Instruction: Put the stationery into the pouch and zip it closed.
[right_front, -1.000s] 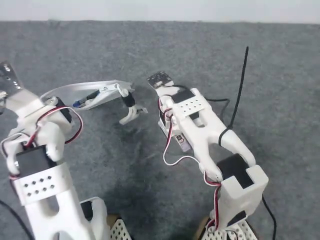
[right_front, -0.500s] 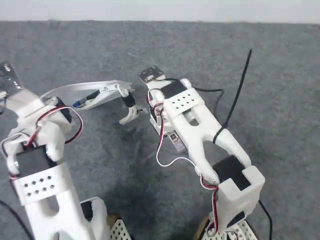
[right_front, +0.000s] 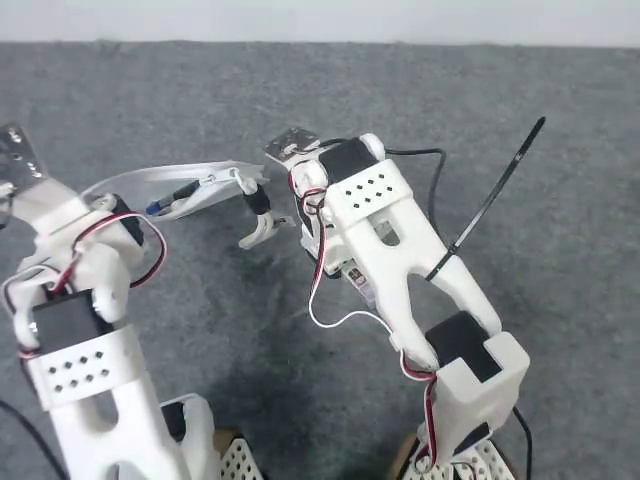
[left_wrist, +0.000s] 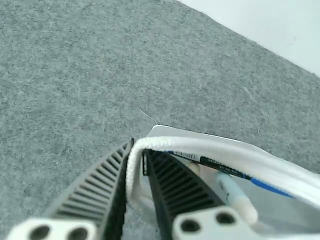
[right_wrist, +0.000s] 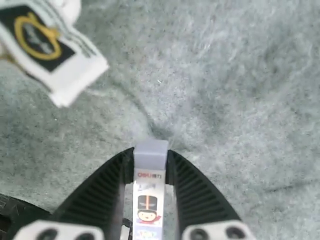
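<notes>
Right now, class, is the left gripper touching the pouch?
Touching. The left wrist view shows the left gripper shut on the pouch, its white edge pinched between both fingers.

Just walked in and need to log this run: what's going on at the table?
Two arms are packing a pouch on a grey mat. The left gripper is clamped on the white rim of the pouch, and a pen already lies inside. The right gripper grips a small block, likely an eraser, near the pouch's end and not yet inside.
</notes>
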